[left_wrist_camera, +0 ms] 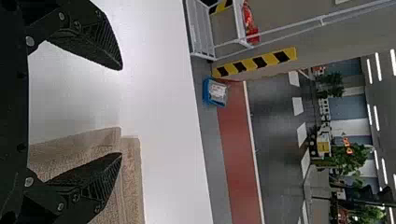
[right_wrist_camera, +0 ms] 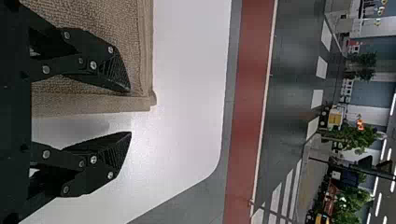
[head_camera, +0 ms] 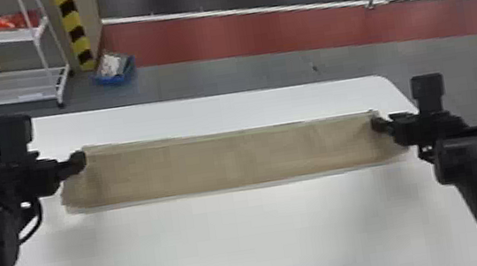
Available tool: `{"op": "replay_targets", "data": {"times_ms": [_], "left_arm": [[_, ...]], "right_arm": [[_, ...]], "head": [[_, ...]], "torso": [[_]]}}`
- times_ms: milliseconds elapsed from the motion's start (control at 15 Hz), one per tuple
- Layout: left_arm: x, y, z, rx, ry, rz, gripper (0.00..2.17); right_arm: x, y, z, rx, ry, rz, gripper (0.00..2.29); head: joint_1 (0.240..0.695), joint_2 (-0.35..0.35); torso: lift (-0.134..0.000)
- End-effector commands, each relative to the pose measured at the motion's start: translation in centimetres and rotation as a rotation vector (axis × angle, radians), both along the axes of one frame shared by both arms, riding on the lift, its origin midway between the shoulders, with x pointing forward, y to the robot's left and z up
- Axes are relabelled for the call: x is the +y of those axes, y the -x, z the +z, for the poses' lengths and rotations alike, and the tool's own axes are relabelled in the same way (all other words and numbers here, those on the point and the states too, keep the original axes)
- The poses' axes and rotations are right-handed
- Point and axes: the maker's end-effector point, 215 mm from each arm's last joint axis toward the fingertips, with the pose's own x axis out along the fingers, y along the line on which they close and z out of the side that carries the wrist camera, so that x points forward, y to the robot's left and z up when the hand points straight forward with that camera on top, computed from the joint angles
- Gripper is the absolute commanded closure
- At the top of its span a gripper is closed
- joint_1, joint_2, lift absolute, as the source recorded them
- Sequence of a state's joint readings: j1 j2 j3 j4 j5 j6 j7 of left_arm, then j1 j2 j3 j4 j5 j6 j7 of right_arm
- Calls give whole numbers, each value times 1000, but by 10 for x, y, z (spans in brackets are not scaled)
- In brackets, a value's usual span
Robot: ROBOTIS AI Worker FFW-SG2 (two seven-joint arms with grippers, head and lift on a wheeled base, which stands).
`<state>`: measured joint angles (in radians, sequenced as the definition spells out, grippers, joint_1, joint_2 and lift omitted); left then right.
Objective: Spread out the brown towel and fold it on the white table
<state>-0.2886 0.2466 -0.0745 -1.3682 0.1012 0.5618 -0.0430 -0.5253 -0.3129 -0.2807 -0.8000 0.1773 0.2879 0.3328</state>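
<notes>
I see the brown towel (head_camera: 228, 160) lying flat in a long, thin strip, side to side on the white table (head_camera: 239, 241). It looks soft and bumpy, folded over in layers, with little creases. It lies nearer the table's far edge than to me.

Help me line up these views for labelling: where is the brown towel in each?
Head view: brown towel, mid-picture, a long strip across the white table.
Left wrist view: towel, partly behind one finger of the left gripper.
Right wrist view: towel, partly behind one finger of the right gripper.
Shared landmark: the red floor strip.
</notes>
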Motion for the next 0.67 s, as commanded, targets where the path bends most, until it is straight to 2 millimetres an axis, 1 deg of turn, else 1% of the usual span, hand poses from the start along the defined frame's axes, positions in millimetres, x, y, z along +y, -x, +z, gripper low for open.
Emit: {"op": "replay_targets", "data": {"times_ms": [0,133,200,267,467,533,600], "left_arm": [[1,0,1,-1,-3,1,272],[1,2,-1,2,-3,1,272],[2,2,-2,3,-5,2,272],[3,3,-3,5,-14,1,272],[2,4,-4,7,-19,0,272],[3,4,-4,7,-20,0,272],[3,4,-4,7,-21,1,272]], "right_arm": [[1,-2,3,-4,-1,3,701],[2,-1,2,3,-10,10,1180],[1,-2,3,4,-7,10,1352],[0,-2,4,4,-3,11,1399],[2,-4,7,-4,-19,14,1413],[1,-2,5,0,-29,11,1413],[5,-1,3,0,-51,17,1413]], "head": [[695,-156],[695,-155],[695,-153],[695,-153],[695,-153],[695,-153],[695,-152]], "torso": [[-124],[-124],[-124],[-124],[-124],[-124],[-124]]}}
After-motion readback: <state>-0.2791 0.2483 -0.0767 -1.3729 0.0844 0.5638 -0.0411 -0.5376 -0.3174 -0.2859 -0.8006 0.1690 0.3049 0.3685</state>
